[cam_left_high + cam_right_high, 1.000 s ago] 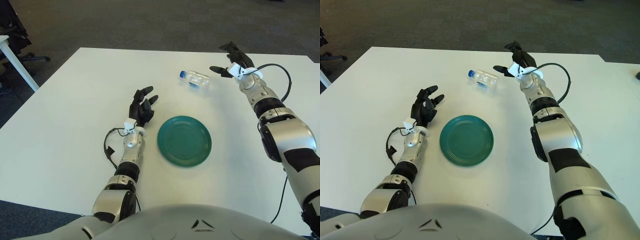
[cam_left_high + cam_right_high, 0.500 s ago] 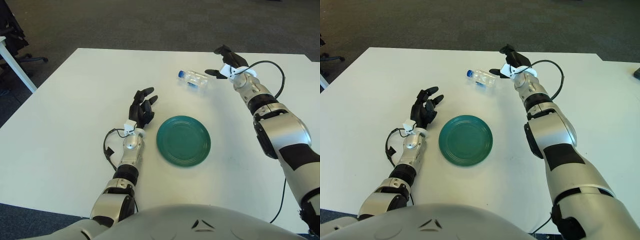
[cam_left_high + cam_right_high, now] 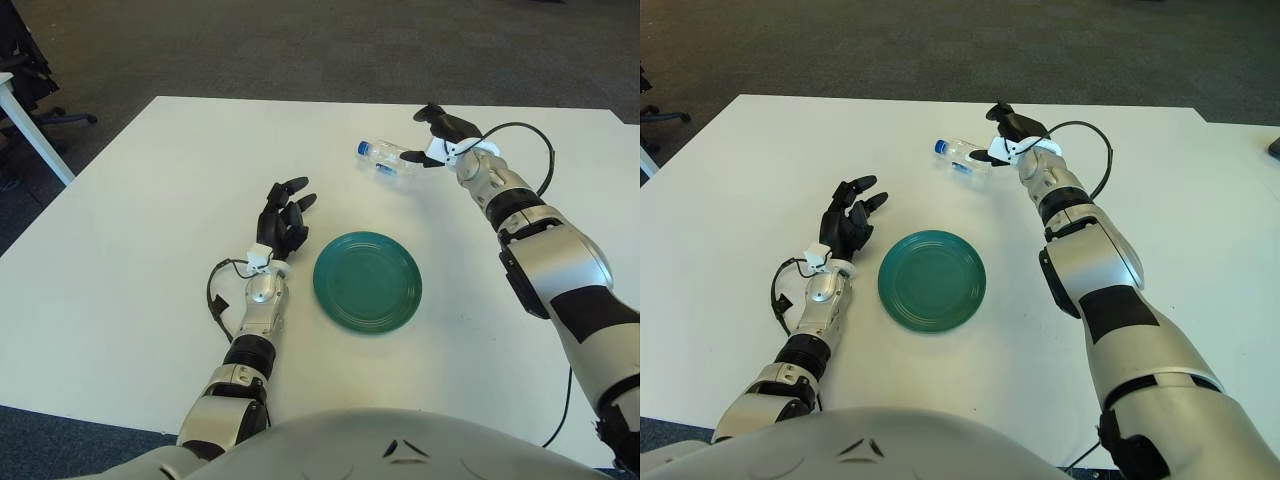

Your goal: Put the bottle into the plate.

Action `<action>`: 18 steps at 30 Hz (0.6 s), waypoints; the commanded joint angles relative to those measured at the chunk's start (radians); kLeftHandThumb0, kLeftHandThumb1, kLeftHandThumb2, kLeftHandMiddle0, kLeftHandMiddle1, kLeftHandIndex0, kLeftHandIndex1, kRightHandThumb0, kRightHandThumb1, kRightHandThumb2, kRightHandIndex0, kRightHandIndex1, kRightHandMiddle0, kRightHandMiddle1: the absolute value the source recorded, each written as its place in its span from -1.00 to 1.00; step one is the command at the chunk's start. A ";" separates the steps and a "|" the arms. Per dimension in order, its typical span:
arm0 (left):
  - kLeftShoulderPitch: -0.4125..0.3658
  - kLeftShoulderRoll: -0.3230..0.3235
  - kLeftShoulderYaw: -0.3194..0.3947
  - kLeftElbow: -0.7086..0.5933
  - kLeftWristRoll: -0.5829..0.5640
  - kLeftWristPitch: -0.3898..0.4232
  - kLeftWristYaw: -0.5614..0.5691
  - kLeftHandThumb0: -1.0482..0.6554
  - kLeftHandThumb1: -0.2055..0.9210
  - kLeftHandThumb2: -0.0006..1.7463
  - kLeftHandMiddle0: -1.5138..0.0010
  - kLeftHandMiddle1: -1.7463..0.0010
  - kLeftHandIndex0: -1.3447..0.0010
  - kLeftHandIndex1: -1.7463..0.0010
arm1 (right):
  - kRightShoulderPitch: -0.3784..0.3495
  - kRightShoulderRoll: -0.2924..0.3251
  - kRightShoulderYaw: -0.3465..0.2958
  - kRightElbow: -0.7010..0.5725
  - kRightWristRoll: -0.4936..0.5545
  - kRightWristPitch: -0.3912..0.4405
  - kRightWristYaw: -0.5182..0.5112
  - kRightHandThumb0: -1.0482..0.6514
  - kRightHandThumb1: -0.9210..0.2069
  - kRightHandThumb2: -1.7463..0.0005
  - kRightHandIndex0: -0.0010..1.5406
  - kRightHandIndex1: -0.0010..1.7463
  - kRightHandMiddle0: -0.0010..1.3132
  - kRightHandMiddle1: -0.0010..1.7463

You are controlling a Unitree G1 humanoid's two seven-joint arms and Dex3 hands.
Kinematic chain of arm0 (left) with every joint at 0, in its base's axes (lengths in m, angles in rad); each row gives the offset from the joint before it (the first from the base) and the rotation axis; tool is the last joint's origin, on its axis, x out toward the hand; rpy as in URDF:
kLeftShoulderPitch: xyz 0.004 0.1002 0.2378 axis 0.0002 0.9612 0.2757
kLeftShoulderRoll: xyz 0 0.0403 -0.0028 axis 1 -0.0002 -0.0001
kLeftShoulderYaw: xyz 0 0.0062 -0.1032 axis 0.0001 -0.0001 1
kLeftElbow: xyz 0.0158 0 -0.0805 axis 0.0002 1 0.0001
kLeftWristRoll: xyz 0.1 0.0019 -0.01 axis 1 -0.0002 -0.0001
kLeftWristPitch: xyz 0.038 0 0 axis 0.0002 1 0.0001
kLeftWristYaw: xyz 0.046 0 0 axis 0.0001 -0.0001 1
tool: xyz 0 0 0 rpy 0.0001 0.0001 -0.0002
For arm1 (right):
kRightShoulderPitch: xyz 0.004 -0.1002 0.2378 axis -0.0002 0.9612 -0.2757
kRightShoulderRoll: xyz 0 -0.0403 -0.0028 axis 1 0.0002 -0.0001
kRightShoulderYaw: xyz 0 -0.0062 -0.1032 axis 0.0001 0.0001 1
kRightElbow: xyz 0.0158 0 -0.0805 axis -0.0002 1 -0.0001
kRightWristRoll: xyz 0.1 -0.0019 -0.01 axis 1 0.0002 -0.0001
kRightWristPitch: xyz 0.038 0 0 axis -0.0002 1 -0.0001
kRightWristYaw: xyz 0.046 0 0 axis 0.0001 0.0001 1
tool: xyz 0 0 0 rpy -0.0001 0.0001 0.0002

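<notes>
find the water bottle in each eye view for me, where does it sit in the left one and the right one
Left eye view: the water bottle lies on its side, upper centre-right, blue cap pointing left, right hand at its far end.
Right eye view: the same bottle sits near upper centre, further left in the picture.
Shared landmark: the green plate, nearer the robot than the bottle in both views. The left hand hovers left of the plate.

A small clear plastic bottle (image 3: 386, 157) with a blue cap lies on its side at the far part of the white table, cap pointing left. A round dark green plate (image 3: 367, 281) sits flat nearer, at the table's middle, nothing on it. The bottle lies well apart from the plate, beyond its far edge.
</notes>
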 commanded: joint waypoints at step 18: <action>0.105 -0.138 -0.008 0.090 -0.087 -0.086 -0.071 -0.55 1.00 -0.17 0.15 0.45 0.36 -0.06 | 0.061 0.043 0.105 0.032 -0.092 0.039 0.049 -0.88 -1.00 0.50 -0.52 -0.99 -1.00 -0.16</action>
